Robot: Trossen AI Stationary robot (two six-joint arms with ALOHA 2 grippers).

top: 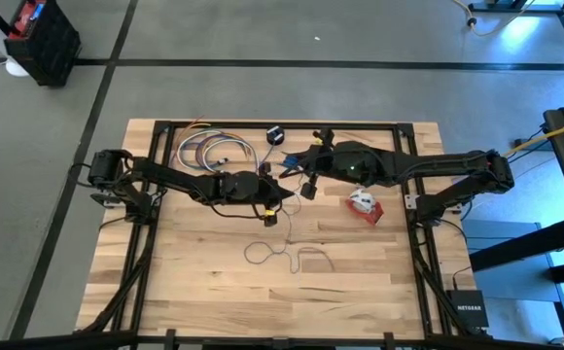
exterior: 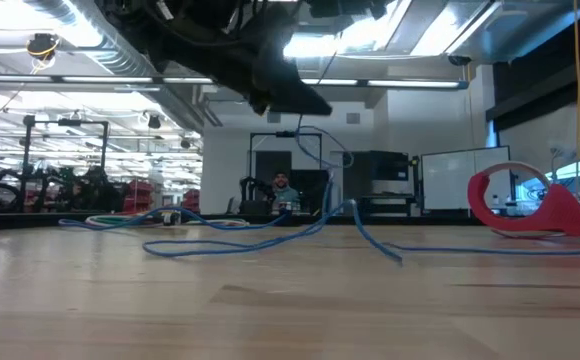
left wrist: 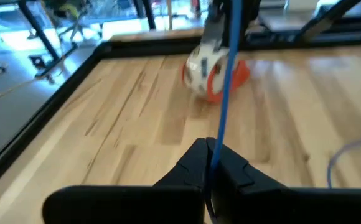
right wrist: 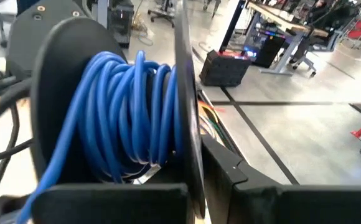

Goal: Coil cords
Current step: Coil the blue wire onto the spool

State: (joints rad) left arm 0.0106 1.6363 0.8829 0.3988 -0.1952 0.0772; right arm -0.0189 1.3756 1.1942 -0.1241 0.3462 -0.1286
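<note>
A thin blue cord runs across both grippers. Its loose end lies in slack loops on the wooden table (top: 282, 255) (exterior: 270, 225). From there it rises to my left gripper (left wrist: 210, 163) (top: 284, 199), which is shut on it above mid-table. It goes on to my right gripper (top: 297, 165), where several turns form a coil (right wrist: 127, 115) on a black spool. A small black puck (top: 274, 134) sits near the far edge. A red-and-white bundle (top: 365, 206) (left wrist: 208, 71) lies right of centre. My left gripper pinches a single strand of the blue cord (left wrist: 218, 140) between its two fingertips, coming in nearly level from the table's left. Beyond the fingers the strand runs straight and taut toward my right gripper. My right gripper carries the coil (right wrist: 137, 124) wound in several turns on the black spool, lifted clear of the table.
A loose bunch of coloured cords (top: 209, 151) lies at the far left of the table. The black frame rail (top: 282, 123) runs along the far edge. Bare wood lies toward the near edge. A person (exterior: 282, 190) sits in the room beyond.
</note>
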